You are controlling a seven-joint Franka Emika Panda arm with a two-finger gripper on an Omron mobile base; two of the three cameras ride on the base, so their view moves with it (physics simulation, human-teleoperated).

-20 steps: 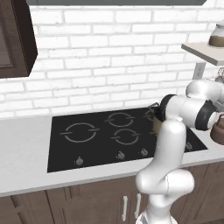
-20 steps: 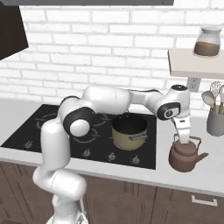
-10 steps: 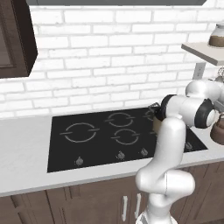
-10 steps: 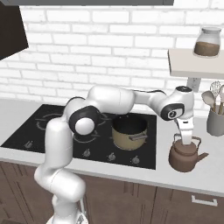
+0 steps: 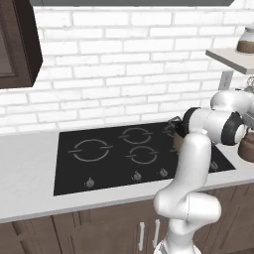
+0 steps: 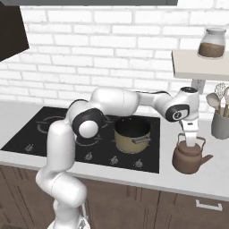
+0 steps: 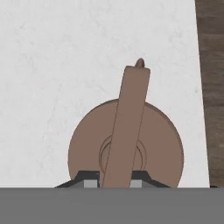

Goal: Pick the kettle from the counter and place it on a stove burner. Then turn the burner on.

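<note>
The kettle (image 6: 191, 156) is just off the worktop (image 6: 214, 174), right of the pot (image 6: 132, 134); its handle (image 7: 127, 131) is clamped by the fingers (image 7: 92, 181).

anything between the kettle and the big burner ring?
Yes: in the right base view the tan pot sits on the cooktop between the kettle and the big ring, which the left base view shows bare.
</note>
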